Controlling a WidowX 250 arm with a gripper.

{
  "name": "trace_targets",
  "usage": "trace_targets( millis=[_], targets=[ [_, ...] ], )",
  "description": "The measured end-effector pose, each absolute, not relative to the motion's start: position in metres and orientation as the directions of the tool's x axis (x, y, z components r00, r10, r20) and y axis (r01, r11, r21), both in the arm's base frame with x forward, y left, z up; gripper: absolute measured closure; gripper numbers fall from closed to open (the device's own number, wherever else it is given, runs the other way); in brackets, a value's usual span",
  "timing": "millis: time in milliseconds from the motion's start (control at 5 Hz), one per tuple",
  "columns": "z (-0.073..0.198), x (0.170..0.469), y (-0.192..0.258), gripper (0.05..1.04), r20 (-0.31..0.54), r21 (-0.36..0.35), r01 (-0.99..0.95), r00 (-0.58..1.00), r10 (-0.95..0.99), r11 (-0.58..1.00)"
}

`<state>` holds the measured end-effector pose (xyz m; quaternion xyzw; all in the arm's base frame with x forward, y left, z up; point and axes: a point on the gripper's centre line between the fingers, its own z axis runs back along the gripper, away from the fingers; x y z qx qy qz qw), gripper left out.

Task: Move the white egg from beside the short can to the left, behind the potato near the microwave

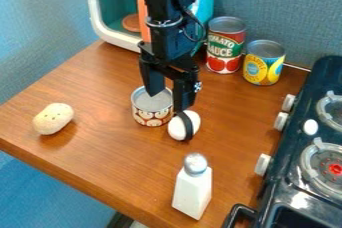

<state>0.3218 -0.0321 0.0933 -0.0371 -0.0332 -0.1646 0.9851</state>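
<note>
"Where is the gripper?"

"Over the small can, near the middle of the surface. One finger overlaps the lid in this view; the other comes down by the can's right side, in front of the white piece."

"Is it clamped on either?"

"Neither, as far as I can see. The fingers are apart, and both things look borne by the surface. Whether a fingertip brushes one, I can't tell."

"Why does the can look so steady?"

"It stands upright on its flat base. The white piece, rounded with a gripper finger in front of it, is just beside it, perhaps touching."

"And the potato?"

"Well apart, near the left edge. It lies on its long side, which probably suits its rounded shape."

"What's standing?"

"The shaker, silvery top up, towards the front. At the back, the red can and yellow can stand side by side, near the wall."

"And around them?"

"The toy oven is at the back left, the stove at the right."
</note>
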Motion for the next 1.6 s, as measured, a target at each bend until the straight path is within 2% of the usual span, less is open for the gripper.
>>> trace_targets(
  millis=[200, 400, 800, 1400, 1600],
  targets=[
    [0.082, 0.319, -0.031, 0.082, 0.047, -0.071, 0.323, 0.946, -0.32, 0.944],
    [0.077, 0.322, -0.031, 0.082, 0.076, -0.061, 0.324, 0.945, -0.319, 0.944],
    [0.06, 0.324, -0.026, 0.082, 0.039, -0.024, 0.301, 0.953, -0.3, 0.953],
    [0.056, 0.332, -0.046, 0.082, 0.06, -0.015, 0.327, 0.944, -0.326, 0.945],
    [0.043, 0.331, -0.05, 0.082, 0.022, -0.023, 0.344, 0.939, -0.343, 0.939]
  ],
)
